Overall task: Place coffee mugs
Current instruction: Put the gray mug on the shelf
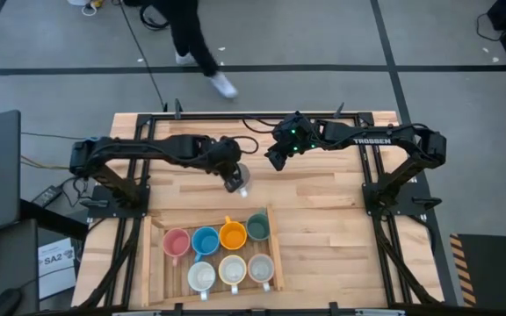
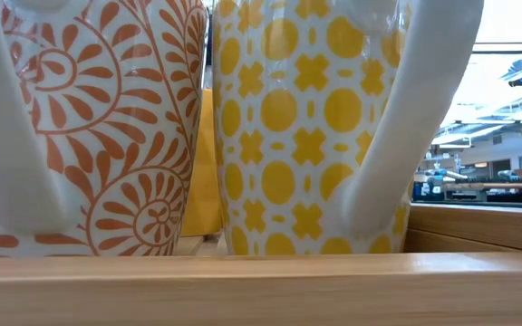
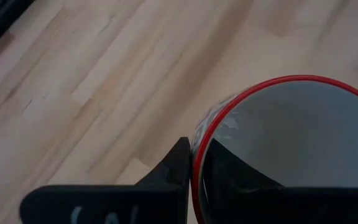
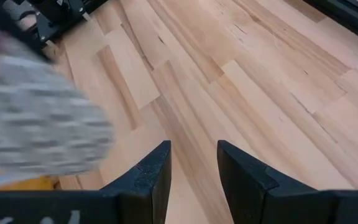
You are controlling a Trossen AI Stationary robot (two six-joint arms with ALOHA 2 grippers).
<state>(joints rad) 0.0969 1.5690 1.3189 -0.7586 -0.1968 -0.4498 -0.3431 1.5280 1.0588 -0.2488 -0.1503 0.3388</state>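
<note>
My left gripper point(image 1: 234, 180) is shut on a white mug point(image 1: 243, 187) with a red rim point(image 3: 278, 84), over the table's middle, just beyond the tray. The same mug is a pale blur point(image 4: 36, 134) in the right wrist view. My right gripper point(image 1: 275, 158) point(image 4: 194, 168) hovers open to the right of it, over bare wood. Seven mugs stand upright in the wooden tray point(image 1: 275, 250): pink point(image 1: 176, 241), blue point(image 1: 205, 240), orange point(image 1: 232, 234), dark green point(image 1: 257, 227), and three pale ones point(image 1: 232, 270) in the near row. My left gripper holds the mug by its red rim point(image 3: 196, 163), on the side nearest the wrist. One finger point(image 3: 169, 171) is outside the wall and the other point(image 3: 235, 171) is inside the hollow. The mug stays upright with its mouth up. Its base is clear of the table.
The low view is filled by two patterned mugs, one orange-on-white point(image 2: 107, 127) and one yellow-on-white point(image 2: 297, 127), behind the tray's near wall point(image 2: 261, 285). Bare wooden tabletop point(image 1: 323, 197) lies right of the tray. A person's legs point(image 1: 196, 48) are beyond the far edge.
</note>
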